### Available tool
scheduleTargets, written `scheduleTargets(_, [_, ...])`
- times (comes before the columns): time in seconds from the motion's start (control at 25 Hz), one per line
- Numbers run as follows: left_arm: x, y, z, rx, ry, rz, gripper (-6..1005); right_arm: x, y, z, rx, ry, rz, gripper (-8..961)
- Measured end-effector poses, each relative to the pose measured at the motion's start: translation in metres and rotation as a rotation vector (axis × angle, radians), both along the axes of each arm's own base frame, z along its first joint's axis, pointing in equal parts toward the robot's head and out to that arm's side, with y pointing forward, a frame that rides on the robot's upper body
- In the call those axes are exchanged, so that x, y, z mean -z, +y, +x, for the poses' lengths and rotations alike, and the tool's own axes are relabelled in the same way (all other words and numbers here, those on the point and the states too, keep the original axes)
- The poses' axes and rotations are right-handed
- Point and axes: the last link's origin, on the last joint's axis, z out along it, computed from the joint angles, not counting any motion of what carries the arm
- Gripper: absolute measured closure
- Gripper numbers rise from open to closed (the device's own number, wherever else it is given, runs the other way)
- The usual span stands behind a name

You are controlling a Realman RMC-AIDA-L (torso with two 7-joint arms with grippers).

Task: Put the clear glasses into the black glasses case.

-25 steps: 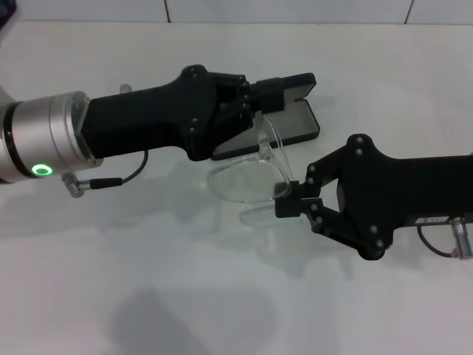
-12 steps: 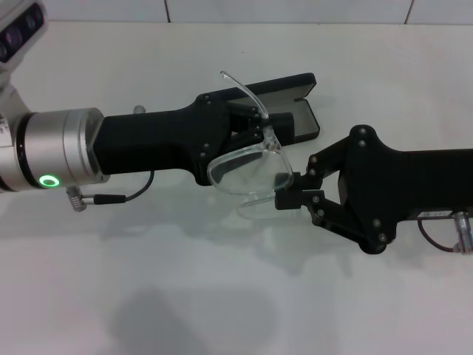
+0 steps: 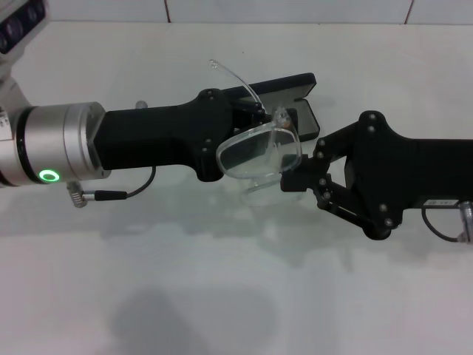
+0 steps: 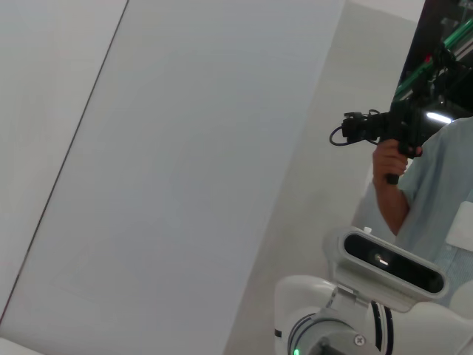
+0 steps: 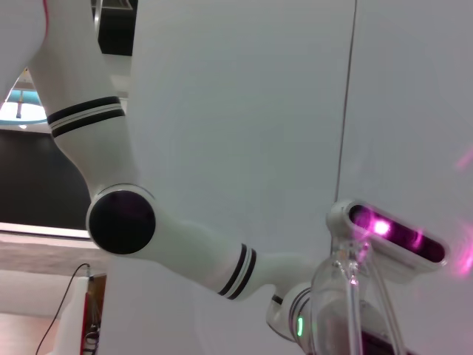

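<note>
The clear glasses hang tilted above the table, lenses facing me, with one thin arm sticking up toward the back left. My right gripper is shut on the frame's right end. In the right wrist view the clear glasses show close up. My left gripper reaches in from the left and meets the glasses at their upper hinge, right in front of the black glasses case. The case lies open behind both grippers, its lid raised at the back, and is partly hidden by the left gripper.
The white table stretches bare in front of both arms. A tiled wall edge runs along the back. The left wrist view shows only a wall, a person holding a camera, and my right arm.
The glasses tilted more upright in the air, held by both grippers. My left gripper stayed at the glasses' upper hinge.
</note>
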Motion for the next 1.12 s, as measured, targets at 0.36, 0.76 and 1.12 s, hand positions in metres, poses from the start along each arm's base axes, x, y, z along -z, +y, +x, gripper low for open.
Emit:
scheduleTargets(0.36, [-0.006, 0.001, 0.003, 0.002, -0.046, 0.027, 962, 0.000, -0.002, 0.001, -0.002, 0.004, -0.009, 893])
scheduleTargets(0.76, [-0.026, -0.002, -0.003, -0.016, -0.143, 0.156, 962, 0.001, -0.005, 0.003, -0.006, 0.006, -0.025, 893])
scheduleTargets(1.12, [-0.042, 0.004, -0.047, -0.206, -0.195, 0.367, 962, -0.014, -0.021, 0.004, -0.086, 0.141, 0.014, 893])
